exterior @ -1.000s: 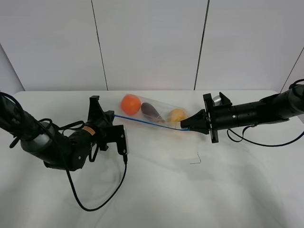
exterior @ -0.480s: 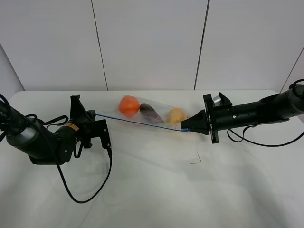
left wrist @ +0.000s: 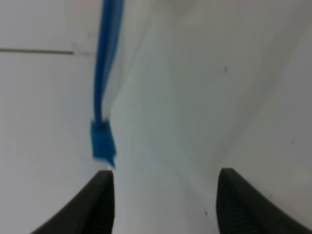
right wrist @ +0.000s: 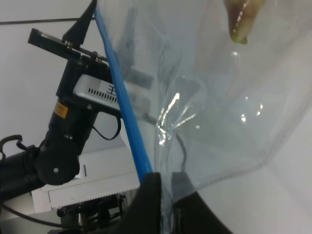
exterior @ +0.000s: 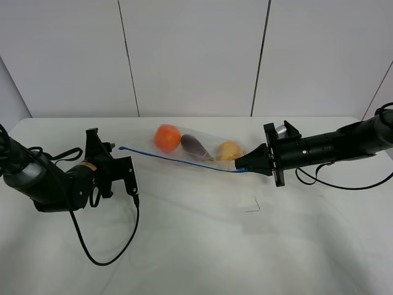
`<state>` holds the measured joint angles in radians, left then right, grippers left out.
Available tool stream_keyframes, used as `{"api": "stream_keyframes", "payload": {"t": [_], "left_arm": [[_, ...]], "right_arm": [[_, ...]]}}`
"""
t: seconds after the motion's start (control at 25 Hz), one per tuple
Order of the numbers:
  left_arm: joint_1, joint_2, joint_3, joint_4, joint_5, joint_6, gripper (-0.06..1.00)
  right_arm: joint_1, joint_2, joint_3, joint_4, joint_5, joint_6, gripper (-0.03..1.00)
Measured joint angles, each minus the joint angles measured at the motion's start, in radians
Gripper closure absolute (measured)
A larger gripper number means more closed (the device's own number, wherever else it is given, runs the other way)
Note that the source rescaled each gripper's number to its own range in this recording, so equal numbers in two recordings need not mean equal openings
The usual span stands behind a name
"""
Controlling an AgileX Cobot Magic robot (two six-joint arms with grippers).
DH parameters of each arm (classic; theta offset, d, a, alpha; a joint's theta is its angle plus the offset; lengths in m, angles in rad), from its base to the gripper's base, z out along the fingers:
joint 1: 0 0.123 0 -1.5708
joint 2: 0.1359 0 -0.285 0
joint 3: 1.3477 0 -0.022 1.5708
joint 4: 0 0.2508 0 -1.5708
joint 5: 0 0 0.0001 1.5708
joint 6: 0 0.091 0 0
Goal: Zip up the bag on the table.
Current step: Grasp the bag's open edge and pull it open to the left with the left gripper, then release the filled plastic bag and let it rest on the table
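Note:
The clear bag (exterior: pixel 202 150) lies at the back of the white table (exterior: pixel 196 252), holding an orange (exterior: pixel 167 137), a purple eggplant (exterior: pixel 195 146) and a yellow fruit (exterior: pixel 229 150). Its blue zip strip (exterior: pixel 178 160) runs along the near edge. My right gripper (exterior: pixel 244 166) is shut on the bag's right corner; the right wrist view shows the fingers (right wrist: pixel 148 195) pinching the plastic beside the strip (right wrist: pixel 122 102). My left gripper (exterior: pixel 120 162) is open, just left of the strip's free end (exterior: pixel 121 148). In the left wrist view the strip's end tab (left wrist: pixel 102 144) hangs just beyond one fingertip (left wrist: pixel 100 195), apart from it.
A small thin dark mark (exterior: pixel 253 208) lies on the table in front of the right gripper. The left arm's black cable (exterior: pixel 104 258) loops over the table near the front left. White wall panels stand behind the table.
My left gripper has slid left along the zip strip to its end and opened, backing away left. The strip's left end now hangs free. The right gripper has held still.

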<state>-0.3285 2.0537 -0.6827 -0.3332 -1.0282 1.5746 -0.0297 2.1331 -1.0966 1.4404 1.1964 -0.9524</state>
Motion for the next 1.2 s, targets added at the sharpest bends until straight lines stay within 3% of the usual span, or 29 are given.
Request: {"api": "stream_keyframes", "payload": {"t": [0.2,0.4,0.56,0.84,1.2], "left_arm": [[0.052,-0.001,0.000,-0.005,-0.004,-0.027,0.31],[0.110,-0.023,0.001,-0.005,-0.090,-0.173,0.31],[0.150,-0.059,0.001,-0.047,-0.170,-0.404,0.31],[0.153,-0.074,0.001,-0.205,-0.183,-0.874,0.31],[0.153,-0.074,0.001,-0.278,-0.183,-1.133,0.32]], "right_arm": [[0.000,0.000,0.000,0.000,0.000,0.000,0.97],[0.000,0.000,0.000,0.000,0.000,0.001,0.97],[0.000,0.000,0.000,0.000,0.000,0.002,0.97],[0.000,0.000,0.000,0.000,0.002,0.007,0.97],[0.000,0.000,0.000,0.000,0.002,0.008,0.97]]}}
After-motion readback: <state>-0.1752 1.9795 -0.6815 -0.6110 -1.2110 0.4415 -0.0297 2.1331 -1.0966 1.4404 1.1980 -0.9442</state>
